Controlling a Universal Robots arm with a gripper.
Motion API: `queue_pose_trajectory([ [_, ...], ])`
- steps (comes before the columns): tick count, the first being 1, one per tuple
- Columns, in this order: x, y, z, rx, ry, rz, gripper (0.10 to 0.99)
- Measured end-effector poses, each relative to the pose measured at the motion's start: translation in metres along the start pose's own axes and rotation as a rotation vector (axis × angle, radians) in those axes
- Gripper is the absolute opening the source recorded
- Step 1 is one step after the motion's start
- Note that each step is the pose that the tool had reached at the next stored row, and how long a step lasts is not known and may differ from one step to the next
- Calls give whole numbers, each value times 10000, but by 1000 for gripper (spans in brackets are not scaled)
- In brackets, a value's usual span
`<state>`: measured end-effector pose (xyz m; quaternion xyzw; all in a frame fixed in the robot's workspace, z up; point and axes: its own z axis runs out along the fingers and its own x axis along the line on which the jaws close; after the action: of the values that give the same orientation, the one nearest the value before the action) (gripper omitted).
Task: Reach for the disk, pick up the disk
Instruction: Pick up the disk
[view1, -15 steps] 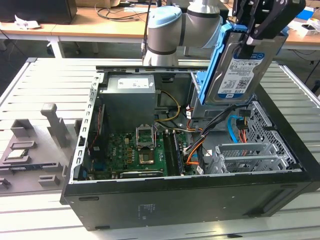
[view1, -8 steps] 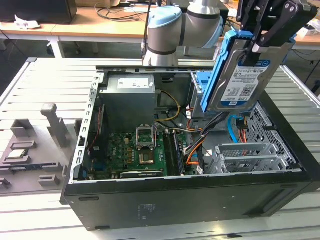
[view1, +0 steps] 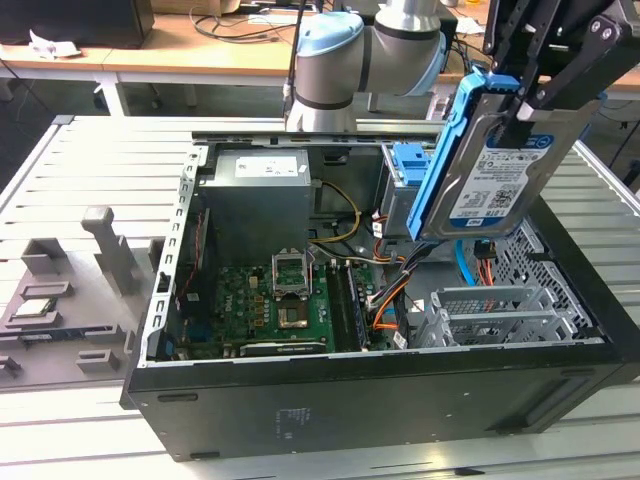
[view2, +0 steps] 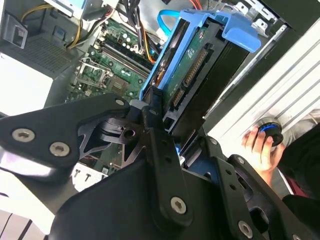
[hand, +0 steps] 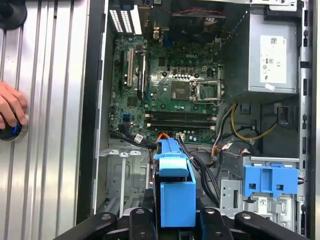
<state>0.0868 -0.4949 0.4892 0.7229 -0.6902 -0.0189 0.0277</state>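
We see the fingers (view1: 520, 105) closed on the disk (view1: 500, 160), gripping it by its upper end, so the disk hangs below them, tilted, lifted clear above the open computer case (view1: 380, 400). In the exterior view the label side faces the camera and the blue rail frame runs along the disk's edge toward the exterior view's left. In the second wrist view the disk (view2: 200, 70) sticks out straight ahead of the fingers (view2: 167, 132), connector edge visible, blue frame wrapping its far end. In the first wrist view the disk (hand: 175, 190) is seen edge-on between the fingers (hand: 175, 220), mostly blue frame.

Below the fingers, inside the case, we see the green motherboard (view1: 270, 300), the grey power supply (view1: 255, 195) and the empty metal drive cage (view1: 490, 310). A blue plastic latch piece (view1: 410, 170) sits on the cage just beside the held disk, on the side toward the exterior view's left. Orange and yellow cables (view1: 385, 300) run under the disk.

The case lies on a slatted metal tabletop (view1: 90, 160). A grey fixture (view1: 70, 290) rests on it well apart from the fingers. In both wrist views a person's hand (hand: 11, 107) rests on a round knob on the tabletop, beside the case
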Motion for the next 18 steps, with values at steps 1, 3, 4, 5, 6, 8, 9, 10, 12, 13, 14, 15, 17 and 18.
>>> queue_pose_trajectory([
  [1,3,-20,1,-1,-1,-1,369],
  [3,4,-28,-7,-3,8,3,369],
  [4,4,-29,-24,-3,10,2,369],
  [5,4,-30,-52,-3,13,0,369],
  [6,4,-28,-73,-3,15,1,369],
  [8,10,-31,-81,-2,14,0,369],
  [9,22,-32,-81,-3,15,0,369],
  [10,45,-33,-81,-5,15,0,369],
  [12,99,-34,-80,-12,16,0,369],
  [13,126,-35,-78,-18,16,1,369],
  [14,161,-39,-75,-26,14,1,369],
  [15,199,-44,-73,-36,15,1,369],
  [17,252,-52,-69,-50,13,5,369],
  [18,285,-55,-67,-58,13,7,369],
])
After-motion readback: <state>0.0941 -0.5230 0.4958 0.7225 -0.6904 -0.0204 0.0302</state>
